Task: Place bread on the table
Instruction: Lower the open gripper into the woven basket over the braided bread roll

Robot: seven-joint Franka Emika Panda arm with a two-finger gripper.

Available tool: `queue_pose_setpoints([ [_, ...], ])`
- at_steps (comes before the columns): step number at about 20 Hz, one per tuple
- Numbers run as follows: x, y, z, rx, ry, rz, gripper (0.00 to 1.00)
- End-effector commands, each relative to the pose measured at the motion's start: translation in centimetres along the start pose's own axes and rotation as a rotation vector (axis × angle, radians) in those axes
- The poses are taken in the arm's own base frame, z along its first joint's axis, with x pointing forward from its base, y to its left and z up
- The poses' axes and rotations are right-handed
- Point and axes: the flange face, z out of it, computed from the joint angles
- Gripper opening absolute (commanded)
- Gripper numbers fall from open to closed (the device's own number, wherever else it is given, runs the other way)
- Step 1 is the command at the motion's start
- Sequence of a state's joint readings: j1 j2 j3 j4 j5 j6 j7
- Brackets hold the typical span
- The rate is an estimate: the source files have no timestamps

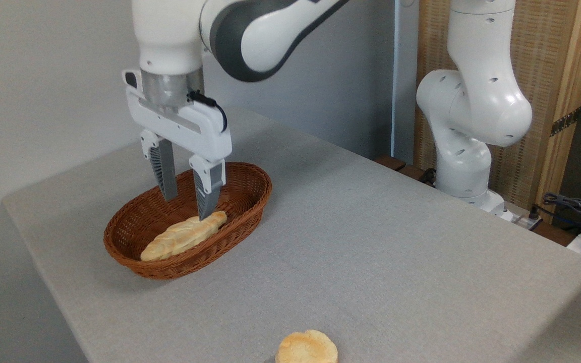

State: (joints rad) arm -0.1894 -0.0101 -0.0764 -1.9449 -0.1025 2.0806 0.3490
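The camera view is showing the gripper (187,207) hanging over the wicker basket (250,201), pointing straight down with its two fingers standing well apart. Nothing is sitting between them. The right-hand finger's tip is reaching down to where it overlaps the upper end of the bread in the view; whether there is real contact is not clear from this angle. The left-hand finger is hanging above the basket's inner floor, behind the loaf.

The bread is lying inside the basket, stretched diagonally from the lower left toward the upper right, its braided golden top facing up. It is resting along the near wall of the basket.

The basket is sitting on the left part of the table (371,242), close to the left edge. A small round bun (306,347) is lying on the table at the near edge, well apart from the basket and partly cut off by the bottom of the picture.

The arm is reaching in from the top, and its base column is standing beyond the table's far right side.
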Motion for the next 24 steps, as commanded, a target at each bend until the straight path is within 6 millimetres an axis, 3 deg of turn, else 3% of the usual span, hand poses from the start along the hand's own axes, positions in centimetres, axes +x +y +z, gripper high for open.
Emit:
queue_pose_setpoints([
  [1, -0.4, 0.7, 3.0, -0.010, 0.015, -0.010, 1.00],
  [4, -0.1, 1.6, 4.8, -0.002, 0.043, 0.005, 1.00],
  [9, -0.1, 1.6, 5.4, -0.003, 0.040, 0.006, 1.00],
  [16, -0.2, 2.9, 8.3, 0.002, 0.035, 0.042, 1.00],
  [20, -0.3, 2.9, 8.4, 0.002, 0.033, 0.063, 0.52],
  [21, -0.3, 2.9, 8.3, 0.001, 0.033, 0.066, 0.47],
  [24, -0.4, 2.9, 8.4, -0.002, 0.026, 0.064, 0.46],
])
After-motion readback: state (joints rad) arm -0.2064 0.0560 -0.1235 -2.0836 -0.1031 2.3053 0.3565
